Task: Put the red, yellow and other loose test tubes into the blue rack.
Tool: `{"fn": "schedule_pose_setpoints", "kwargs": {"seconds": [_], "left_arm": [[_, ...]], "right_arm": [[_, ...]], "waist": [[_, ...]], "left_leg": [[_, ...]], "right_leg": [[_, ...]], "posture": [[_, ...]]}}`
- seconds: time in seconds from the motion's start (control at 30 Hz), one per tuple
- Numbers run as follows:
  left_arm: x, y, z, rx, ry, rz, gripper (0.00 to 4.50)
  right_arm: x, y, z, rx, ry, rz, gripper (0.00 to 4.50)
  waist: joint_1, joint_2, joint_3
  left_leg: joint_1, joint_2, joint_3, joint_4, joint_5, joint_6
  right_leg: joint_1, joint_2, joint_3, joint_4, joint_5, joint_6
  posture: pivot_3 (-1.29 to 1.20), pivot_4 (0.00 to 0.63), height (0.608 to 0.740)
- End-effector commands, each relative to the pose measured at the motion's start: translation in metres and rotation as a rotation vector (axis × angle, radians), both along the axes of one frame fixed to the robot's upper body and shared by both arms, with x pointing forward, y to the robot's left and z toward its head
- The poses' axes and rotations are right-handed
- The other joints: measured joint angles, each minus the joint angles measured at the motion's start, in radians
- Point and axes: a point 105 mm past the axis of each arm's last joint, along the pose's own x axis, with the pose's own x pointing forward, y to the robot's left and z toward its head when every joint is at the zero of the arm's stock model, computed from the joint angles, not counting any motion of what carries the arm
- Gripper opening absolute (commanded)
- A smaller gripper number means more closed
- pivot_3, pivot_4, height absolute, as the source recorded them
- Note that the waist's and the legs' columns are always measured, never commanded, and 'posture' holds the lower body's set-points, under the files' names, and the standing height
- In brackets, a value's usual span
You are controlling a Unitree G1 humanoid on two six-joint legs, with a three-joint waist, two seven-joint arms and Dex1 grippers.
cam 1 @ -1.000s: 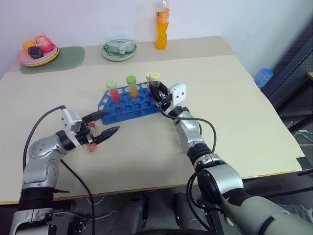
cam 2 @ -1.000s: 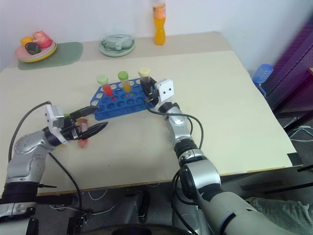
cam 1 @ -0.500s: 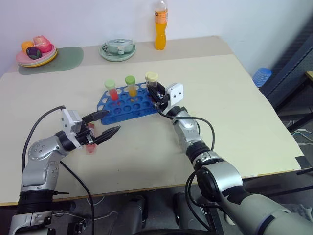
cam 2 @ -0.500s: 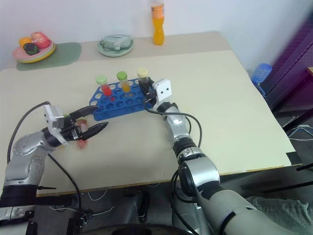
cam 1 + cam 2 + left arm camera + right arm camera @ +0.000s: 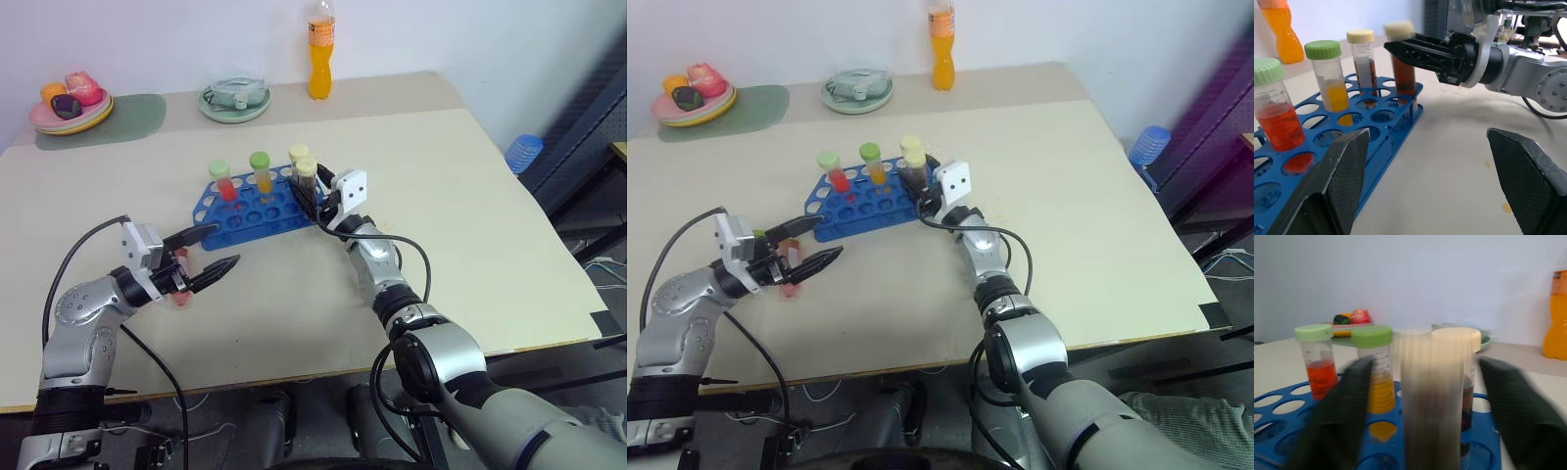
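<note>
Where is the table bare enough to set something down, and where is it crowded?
Bare: the table right of the right gripper, and the front strip below the blue rack. Crowded: around the rack and left gripper, plus the far edge.

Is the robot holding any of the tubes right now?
No. The right tool is open around the brown tube standing in the rack, fingers apart from it. The left tool is open and empty.

Silver arms, black cables, white wrist blocks
</note>
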Motion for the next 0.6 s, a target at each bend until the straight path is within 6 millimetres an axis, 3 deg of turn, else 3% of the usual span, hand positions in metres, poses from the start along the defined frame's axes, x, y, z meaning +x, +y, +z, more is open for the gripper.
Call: {"fn": "schedule_pose_setpoints", "kwargs": {"seconds": [0.03, 0.13, 0.37, 0.47, 0.6], "left_arm": [[-0.001, 0.0, 0.018, -0.017, -0.067, 0.014, 3.93], [0.001, -0.004, 0.025, -0.049, -0.077, 0.025, 3.93], [0.008, -0.006, 0.071, -0.29, -0.07, 0.127, 3.93], [0.003, -0.006, 0.091, -0.342, -0.058, 0.141, 3.93], [-0.004, -0.006, 0.107, -0.39, -0.013, 0.231, 3.93]], "right_arm": [[0.001, 0.001, 0.015, -0.001, -0.062, -0.008, 4.1], [0.001, -0.002, 0.016, -0.01, -0.071, -0.018, 4.1], [-0.001, -0.027, 0.019, -0.077, -0.139, -0.031, 4.1], [-0.011, -0.037, 0.011, -0.132, -0.156, 0.022, 4.1], [-0.034, -0.07, 0.001, -0.204, -0.143, 0.072, 4.1]], "waist": [[0.0, 0.0, 0.0], [0.0, 0.0, 0.0], [0.001, 0.0, 0.0], [0.003, 0.0, 0.0], [0.015, 0.0, 0.0]], "left_leg": [[0.0, 0.0, 0.0, 0.0, 0.0, 0.0], [0.0, 0.0, 0.0, 0.0, 0.0, 0.0], [0.0, 0.0, 0.0, 0.001, 0.0, 0.0], [0.0, 0.0, 0.0, 0.001, 0.0, 0.0], [0.0, 0.0, 0.0, 0.002, 0.0, 0.0]], "right_leg": [[0.0, 0.0, 0.0, 0.0, 0.0, 0.0], [0.0, 0.0, 0.0, 0.0, 0.0, 0.0], [0.0, 0.0, 0.0, 0.0, 0.0, 0.0], [0.001, 0.0, 0.0, 0.0, 0.0, 0.0], [0.002, 0.0, 0.0, 0.0, 0.0, 0.0]], "posture": [[0.0, 0.15, 0.74], [0.0, 0.15, 0.74], [0.0, 0.15, 0.74], [0.0, 0.15, 0.74], [0.0, 0.15, 0.74]]}}
